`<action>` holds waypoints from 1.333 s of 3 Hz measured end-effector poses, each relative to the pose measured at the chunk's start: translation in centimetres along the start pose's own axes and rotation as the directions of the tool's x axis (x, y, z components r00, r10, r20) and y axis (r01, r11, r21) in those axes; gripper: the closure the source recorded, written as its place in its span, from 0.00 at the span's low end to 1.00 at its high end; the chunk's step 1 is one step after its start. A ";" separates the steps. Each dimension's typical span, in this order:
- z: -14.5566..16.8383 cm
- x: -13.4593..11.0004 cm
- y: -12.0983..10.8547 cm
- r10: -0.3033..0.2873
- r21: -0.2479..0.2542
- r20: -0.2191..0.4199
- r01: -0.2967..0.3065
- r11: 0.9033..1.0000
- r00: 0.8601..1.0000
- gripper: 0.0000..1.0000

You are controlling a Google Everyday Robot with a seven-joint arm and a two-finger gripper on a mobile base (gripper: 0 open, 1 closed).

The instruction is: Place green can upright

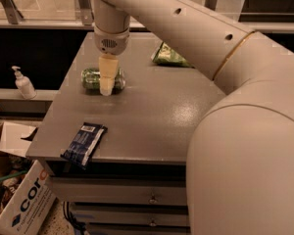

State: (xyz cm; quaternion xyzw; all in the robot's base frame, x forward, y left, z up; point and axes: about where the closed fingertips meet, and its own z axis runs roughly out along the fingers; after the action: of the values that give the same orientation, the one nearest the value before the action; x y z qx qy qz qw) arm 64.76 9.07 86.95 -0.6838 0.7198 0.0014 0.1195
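Note:
The green can (92, 79) lies on its side near the left rear of the grey table (152, 116), its long axis running left to right. My gripper (107, 88) hangs straight down from the arm, right over the middle of the can, its pale fingers (108, 75) covering the can's centre. The can's two ends show on either side of the fingers. The gripper's tips are at the can's front side, some way above the tabletop.
A green crinkly snack bag (169, 57) lies at the table's rear, partly hidden by my arm. A dark blue snack packet (83, 143) overhangs the front left edge. A soap dispenser (22, 82) stands on a ledge to the left. A cardboard box (19, 199) sits on the floor.

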 end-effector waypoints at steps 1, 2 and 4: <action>1.3 -2.2 0.1 -0.026 -0.007 -0.010 0.026 1.000 1.000 0.00; 2.4 -4.0 0.5 -0.048 -0.012 -0.025 0.048 0.999 0.999 0.00; 4.1 -6.0 -0.2 -0.066 -0.012 -0.065 0.066 0.998 0.996 0.00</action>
State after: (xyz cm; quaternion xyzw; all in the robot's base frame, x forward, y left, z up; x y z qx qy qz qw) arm 65.85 15.68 84.09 -0.7074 0.7004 -0.0213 0.0926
